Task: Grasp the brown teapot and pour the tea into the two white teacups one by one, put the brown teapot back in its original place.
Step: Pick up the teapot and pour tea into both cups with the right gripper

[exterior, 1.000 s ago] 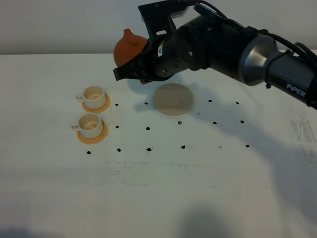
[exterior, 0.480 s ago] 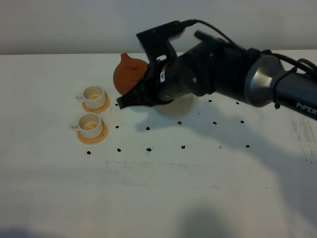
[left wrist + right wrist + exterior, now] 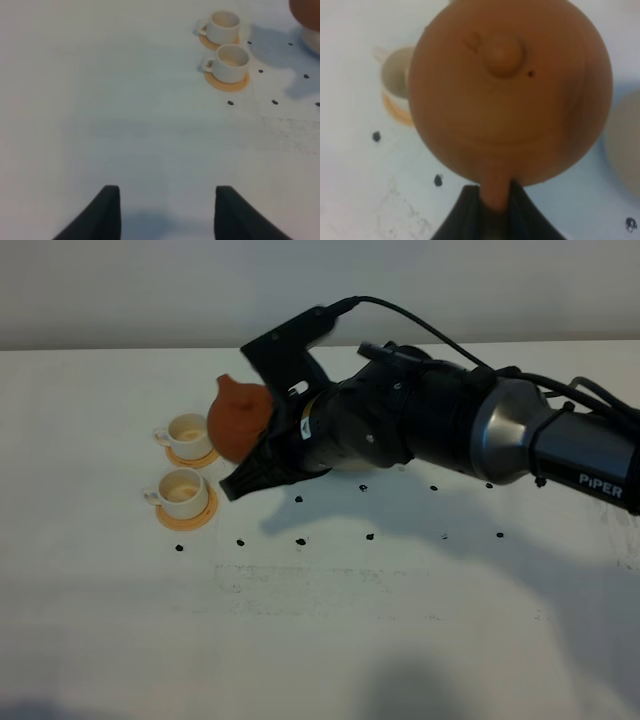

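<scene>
The brown teapot (image 3: 238,418) hangs above the table, just right of the two white teacups, and is tilted. My right gripper (image 3: 246,477) is shut on its handle, and the right wrist view shows the dark fingers (image 3: 465,215) pinching that handle under the lidded body (image 3: 510,90). The far teacup (image 3: 188,430) and the near teacup (image 3: 182,488) each stand on an orange coaster. The tea is hidden. The original place, a beige coaster (image 3: 626,145), lies mostly under my right arm. My left gripper (image 3: 167,215) is open over bare table, well short of the teacups (image 3: 230,62).
Small black dots (image 3: 299,540) mark a grid on the white tabletop (image 3: 330,640). My right arm (image 3: 450,430) stretches in from the right across the middle. A pale wall runs along the table's far edge.
My right arm has carried the teapot left and down towards the teacups, and it now covers the beige coaster. The left gripper has not moved.
</scene>
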Robot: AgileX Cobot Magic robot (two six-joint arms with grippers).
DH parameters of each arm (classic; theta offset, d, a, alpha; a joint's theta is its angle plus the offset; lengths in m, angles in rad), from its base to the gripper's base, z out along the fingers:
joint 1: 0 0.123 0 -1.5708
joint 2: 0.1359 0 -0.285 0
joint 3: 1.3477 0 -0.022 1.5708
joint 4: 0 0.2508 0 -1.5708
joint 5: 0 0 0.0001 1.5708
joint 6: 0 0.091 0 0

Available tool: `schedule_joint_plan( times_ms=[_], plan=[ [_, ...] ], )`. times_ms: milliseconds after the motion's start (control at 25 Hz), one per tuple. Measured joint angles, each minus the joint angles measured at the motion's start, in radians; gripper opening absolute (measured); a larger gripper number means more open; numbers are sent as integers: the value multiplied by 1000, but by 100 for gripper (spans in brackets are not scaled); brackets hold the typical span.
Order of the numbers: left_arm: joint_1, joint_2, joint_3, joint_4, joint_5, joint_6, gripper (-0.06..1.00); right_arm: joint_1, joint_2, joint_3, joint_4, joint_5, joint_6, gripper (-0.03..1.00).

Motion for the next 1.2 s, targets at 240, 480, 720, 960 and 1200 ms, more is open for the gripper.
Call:
schedule_joint_plan(
  times_ms=[240,480,720,960,1200],
  plan=[
    [0,0,0,0,0,0,45,17,-1,70,-8,-32,-35,9],
    [0,0,0,0,0,0,45,40,-1,96,-67,-45,-37,9],
    [0,0,0,0,0,0,45,84,7,98,-112,-52,-38,9],
    [0,0,0,0,0,0,45,97,46,98,-132,-53,-41,9],
    [0,0,0,0,0,0,45,97,48,98,-165,-68,-41,9]
  ],
)
